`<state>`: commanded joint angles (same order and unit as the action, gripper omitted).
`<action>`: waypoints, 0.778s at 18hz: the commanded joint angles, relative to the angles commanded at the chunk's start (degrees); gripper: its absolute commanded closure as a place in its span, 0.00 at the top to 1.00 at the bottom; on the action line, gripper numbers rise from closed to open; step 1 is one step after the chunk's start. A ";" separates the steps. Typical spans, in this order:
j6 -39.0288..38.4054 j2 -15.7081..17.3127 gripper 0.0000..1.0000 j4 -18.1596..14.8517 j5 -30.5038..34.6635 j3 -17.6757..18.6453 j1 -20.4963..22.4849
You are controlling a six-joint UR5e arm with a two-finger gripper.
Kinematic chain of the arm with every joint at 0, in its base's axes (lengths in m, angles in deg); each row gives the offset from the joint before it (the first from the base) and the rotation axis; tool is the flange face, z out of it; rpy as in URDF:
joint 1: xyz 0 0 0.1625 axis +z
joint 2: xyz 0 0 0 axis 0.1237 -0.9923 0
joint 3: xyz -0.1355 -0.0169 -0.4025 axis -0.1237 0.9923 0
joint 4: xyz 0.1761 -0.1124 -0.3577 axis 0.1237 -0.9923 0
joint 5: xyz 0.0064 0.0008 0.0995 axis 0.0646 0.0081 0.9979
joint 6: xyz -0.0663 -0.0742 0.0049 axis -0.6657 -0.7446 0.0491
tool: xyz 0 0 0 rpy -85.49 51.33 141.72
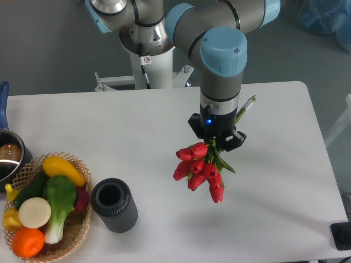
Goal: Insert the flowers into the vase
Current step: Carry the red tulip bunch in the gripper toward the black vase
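My gripper is clamped on the flowers by the stems, blooms hanging clear of the table (heads down), well right of the vase.

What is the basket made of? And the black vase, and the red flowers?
Basket: looks like woven tan wicker, from its criss-cross weave. Vase: matte dark ribbed cylinder, maybe plastic or rubber; hard to tell. Flowers: smooth, even red tulips, probably artificial.

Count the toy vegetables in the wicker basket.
8 visible: yellow squash at the top, dark green one, bok choy, purple one, white round, orange, yellow pepper and a small yellow one at left. More may hide underneath.
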<state>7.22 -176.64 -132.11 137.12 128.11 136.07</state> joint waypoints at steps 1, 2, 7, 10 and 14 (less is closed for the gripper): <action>0.00 0.00 0.00 0.00 -0.09 0.00 0.00; 0.00 0.00 0.00 0.09 -0.52 0.00 -0.09; -0.70 1.32 0.00 0.18 -4.30 -0.09 -0.35; -3.94 2.11 0.00 1.31 -7.46 -0.26 -0.53; -8.87 2.46 0.00 8.15 -15.18 -0.53 -0.53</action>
<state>-1.65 -174.18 -123.96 121.94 127.58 135.54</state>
